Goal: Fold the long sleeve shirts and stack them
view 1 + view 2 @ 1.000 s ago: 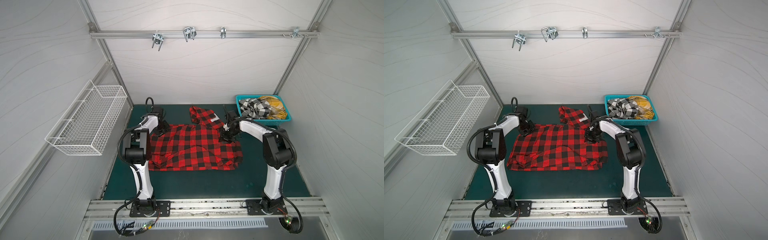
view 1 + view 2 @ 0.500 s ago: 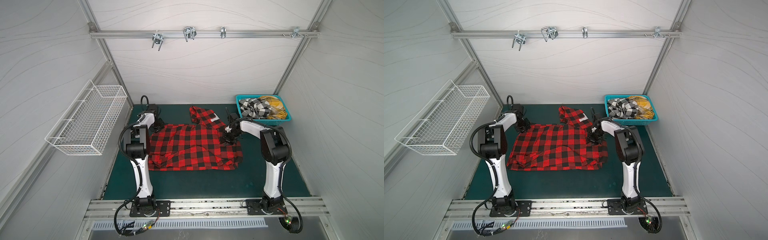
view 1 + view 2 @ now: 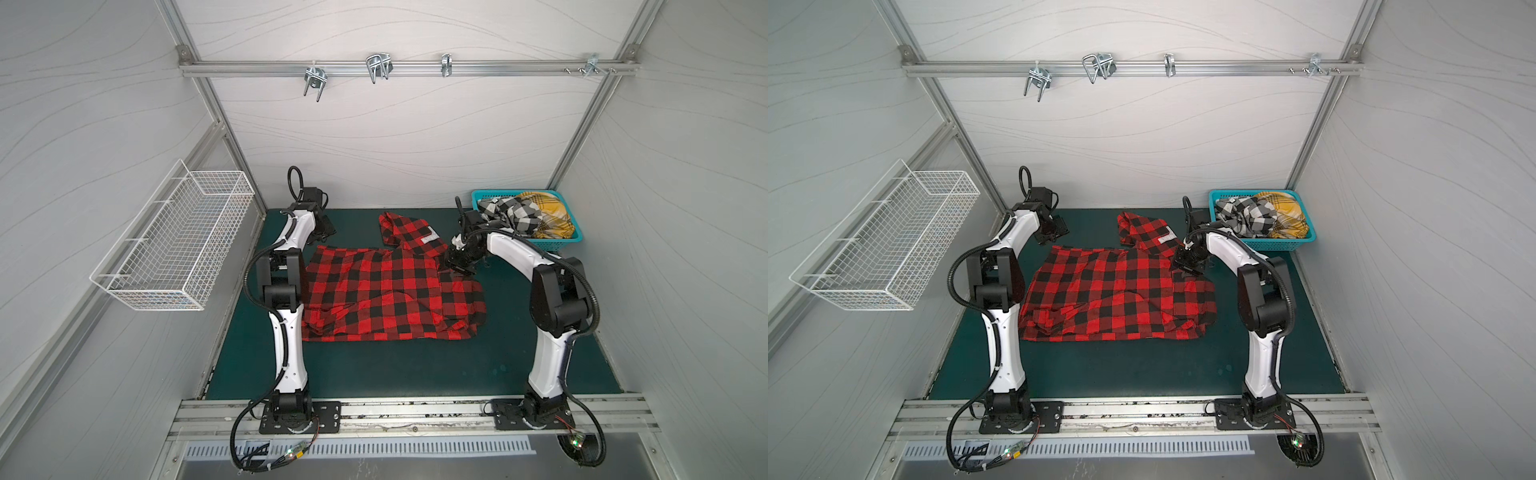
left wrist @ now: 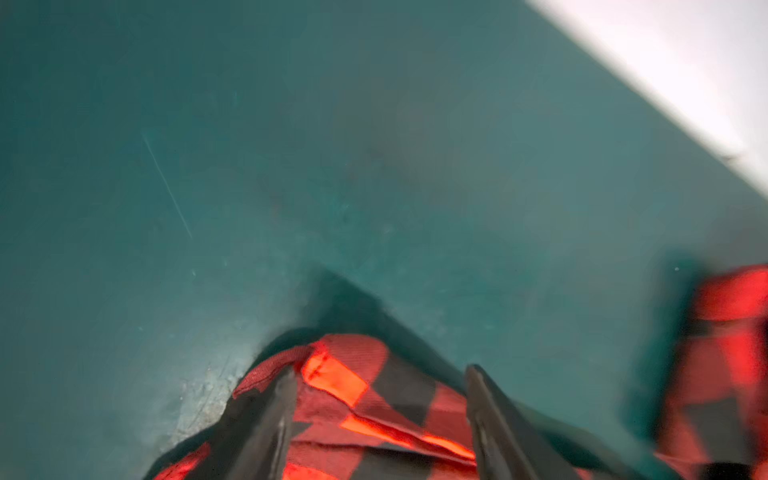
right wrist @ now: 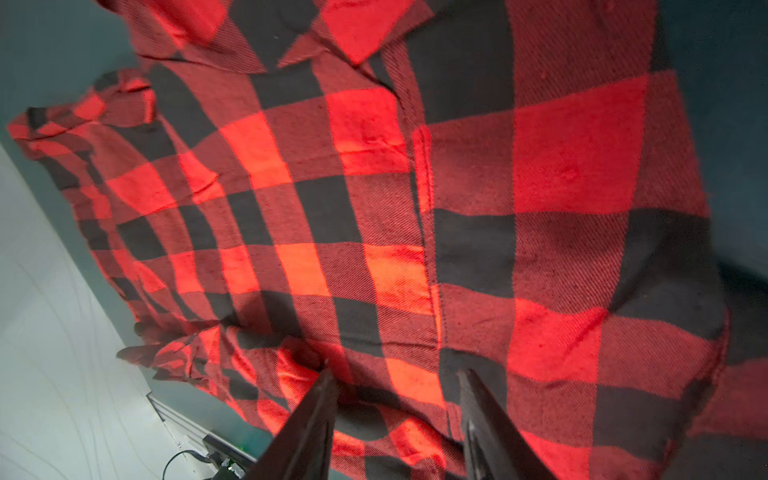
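The red-and-black checked shirt [image 3: 386, 295] [image 3: 1121, 295] lies spread flat on the green mat, its collar part with a white label towards the back. My left gripper [image 3: 323, 232] [image 3: 1055, 231] sits low at the shirt's far left corner. In the left wrist view this gripper [image 4: 380, 370] is open, and the shirt corner [image 4: 349, 374] lies loose between the fingers. My right gripper [image 3: 457, 266] [image 3: 1185, 266] hovers over the shirt's far right shoulder. In the right wrist view it [image 5: 395, 369] is open above the cloth [image 5: 415, 208] and grips nothing.
A teal basket [image 3: 557, 245] [image 3: 1262, 246] at the back right holds a black-and-white checked shirt [image 3: 515, 214] [image 3: 1246, 214] and a mustard-yellow plaid shirt [image 3: 550, 212] [image 3: 1287, 212]. A white wire basket [image 3: 174, 241] hangs on the left wall. Hooks [image 3: 376, 66] hang from the rail overhead.
Both grippers have opened and let go of the red-and-black shirt. The left gripper has drawn back from the cloth towards the back wall. The right gripper has barely moved.
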Motion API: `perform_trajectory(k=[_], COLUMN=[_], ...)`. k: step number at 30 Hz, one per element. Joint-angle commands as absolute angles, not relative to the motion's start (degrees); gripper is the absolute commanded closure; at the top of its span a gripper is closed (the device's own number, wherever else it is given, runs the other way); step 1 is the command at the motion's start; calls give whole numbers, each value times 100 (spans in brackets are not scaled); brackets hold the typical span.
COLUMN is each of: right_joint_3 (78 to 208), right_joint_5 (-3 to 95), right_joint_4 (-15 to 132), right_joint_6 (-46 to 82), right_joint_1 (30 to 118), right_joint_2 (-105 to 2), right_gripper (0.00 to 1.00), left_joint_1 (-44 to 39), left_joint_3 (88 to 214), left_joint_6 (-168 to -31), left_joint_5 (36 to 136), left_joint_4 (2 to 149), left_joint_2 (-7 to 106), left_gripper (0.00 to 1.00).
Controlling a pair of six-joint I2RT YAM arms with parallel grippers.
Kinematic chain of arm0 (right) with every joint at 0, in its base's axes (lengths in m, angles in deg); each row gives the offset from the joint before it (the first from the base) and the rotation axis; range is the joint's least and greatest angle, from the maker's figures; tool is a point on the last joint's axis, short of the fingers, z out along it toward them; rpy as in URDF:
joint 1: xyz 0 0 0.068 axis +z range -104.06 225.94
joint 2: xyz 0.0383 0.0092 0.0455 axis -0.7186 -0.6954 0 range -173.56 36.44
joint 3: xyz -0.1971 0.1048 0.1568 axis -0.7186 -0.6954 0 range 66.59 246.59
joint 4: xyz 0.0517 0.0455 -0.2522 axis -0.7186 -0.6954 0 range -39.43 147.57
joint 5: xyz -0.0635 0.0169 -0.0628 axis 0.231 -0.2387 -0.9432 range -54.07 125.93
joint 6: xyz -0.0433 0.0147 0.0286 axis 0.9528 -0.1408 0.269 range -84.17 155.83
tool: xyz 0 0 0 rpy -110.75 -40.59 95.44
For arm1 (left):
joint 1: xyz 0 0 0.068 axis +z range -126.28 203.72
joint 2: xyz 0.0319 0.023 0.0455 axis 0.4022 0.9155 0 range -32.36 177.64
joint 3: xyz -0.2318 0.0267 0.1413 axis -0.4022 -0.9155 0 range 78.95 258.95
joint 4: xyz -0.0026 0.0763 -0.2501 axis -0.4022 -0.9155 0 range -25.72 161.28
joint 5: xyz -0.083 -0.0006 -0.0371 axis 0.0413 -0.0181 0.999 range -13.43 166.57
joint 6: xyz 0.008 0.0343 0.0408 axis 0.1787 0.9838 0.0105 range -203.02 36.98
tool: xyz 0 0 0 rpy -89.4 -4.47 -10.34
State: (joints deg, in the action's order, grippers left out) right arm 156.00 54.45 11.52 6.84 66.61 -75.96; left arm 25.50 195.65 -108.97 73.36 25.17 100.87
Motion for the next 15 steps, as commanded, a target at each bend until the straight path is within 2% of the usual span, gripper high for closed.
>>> perform_trajectory(k=[1, 5, 8, 15], right_joint_3=[15668, 15681, 15661, 15679], right_joint_5=[5505, 5528, 5539, 5472], right_joint_4=[883, 879, 872, 967], right_joint_6=[631, 609, 612, 603], right_joint_1=[6700, 6698, 6697, 6671], right_joint_2=[-7431, -7448, -7454, -7472], right_gripper=[50, 49, 50, 50], left_joint_1=[2590, 2617, 2640, 2653], left_joint_3=[19671, 19895, 20004, 20006], left_joint_6=[-10912, -10896, -10920, -11008], left_joint_5=[7331, 7390, 7458, 7427], left_joint_4=[2226, 2093, 2055, 2083], left_joint_2=[10277, 10497, 10602, 10551], left_gripper=[38, 45, 54, 86])
